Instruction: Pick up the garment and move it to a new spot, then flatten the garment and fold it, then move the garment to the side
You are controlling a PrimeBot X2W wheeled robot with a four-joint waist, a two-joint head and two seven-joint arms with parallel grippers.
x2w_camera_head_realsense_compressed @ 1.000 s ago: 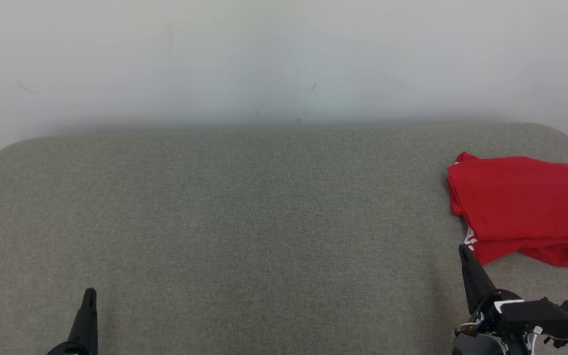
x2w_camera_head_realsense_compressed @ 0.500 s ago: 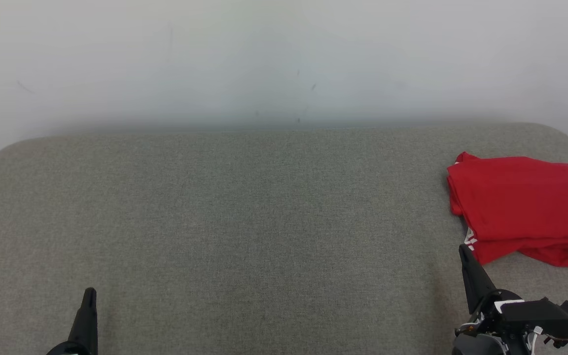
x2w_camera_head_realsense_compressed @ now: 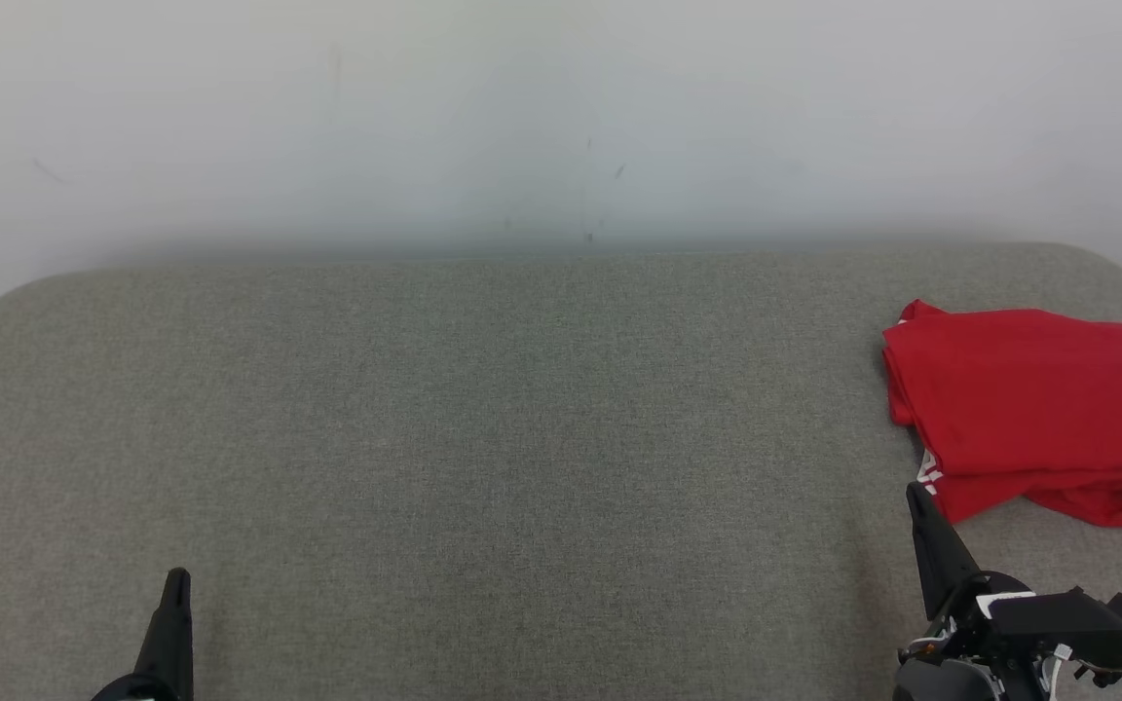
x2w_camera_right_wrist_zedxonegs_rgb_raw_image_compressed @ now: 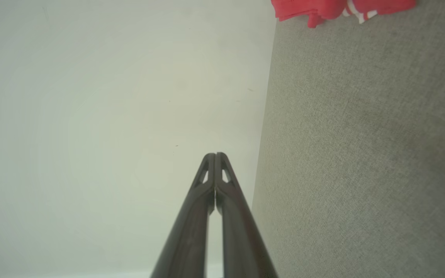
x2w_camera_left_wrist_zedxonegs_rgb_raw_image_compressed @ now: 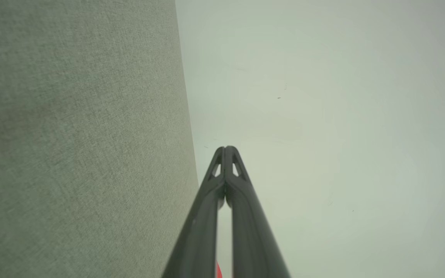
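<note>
The garment [x2w_camera_head_realsense_compressed: 1033, 409] is a red shirt with white lettering, folded into a rough rectangle at the right edge of the grey fabric surface [x2w_camera_head_realsense_compressed: 483, 438]. Its edge also shows at the top of the right wrist view as red cloth [x2w_camera_right_wrist_zedxonegs_rgb_raw_image_compressed: 338, 7]. My right gripper [x2w_camera_head_realsense_compressed: 914, 492] sits at the lower right, its tip just below the garment's near left corner, shut and holding nothing. In the right wrist view the fingertips [x2w_camera_right_wrist_zedxonegs_rgb_raw_image_compressed: 215, 155] meet. My left gripper [x2w_camera_head_realsense_compressed: 176, 577] rests at the lower left, far from the garment, shut and empty; its tips [x2w_camera_left_wrist_zedxonegs_rgb_raw_image_compressed: 226, 148] touch.
A pale wall [x2w_camera_head_realsense_compressed: 561, 117] rises behind the grey surface, whose far corners are rounded. The surface stretches wide between the two grippers.
</note>
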